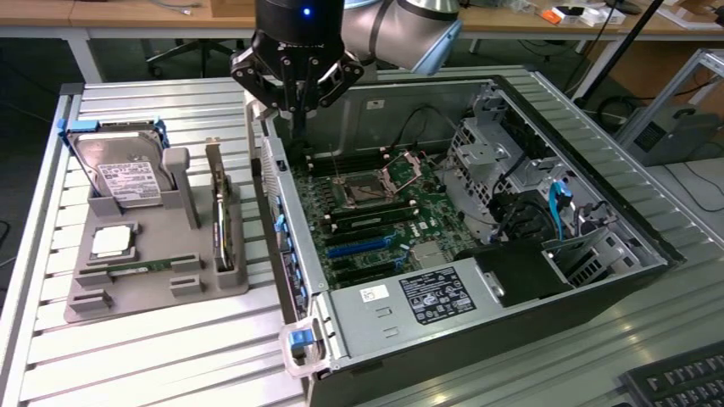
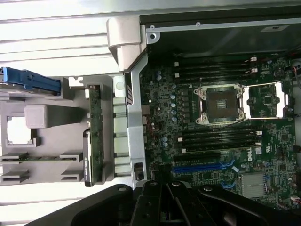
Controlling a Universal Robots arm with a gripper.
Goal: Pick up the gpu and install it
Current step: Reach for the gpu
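The gpu (image 1: pixel 220 212) is a thin dark card that stands on edge in the grey holder (image 1: pixel 158 292) on the exterior view's left, its metal bracket end toward the back. In the wrist view the gpu (image 2: pixel 96 136) shows edge-on in the same holder (image 2: pixel 47 141). My gripper (image 1: pixel 297 136) hangs above the back left corner of the open computer case (image 1: pixel 633 254), to the right of the holder and well above the card. Its fingers are shut with nothing between them. The gripper's black body (image 2: pixel 162 197) shows in the wrist view.
The holder also carries a hard drive (image 1: pixel 125 174), a CPU chip (image 1: pixel 111 242) and a green memory stick (image 1: pixel 136 267). Inside the case lie the motherboard (image 1: pixel 374 220) with blue slots (image 2: pixel 197 167) and a power supply (image 1: pixel 430 297). A keyboard (image 1: pixel 679 381) sits at the front right.
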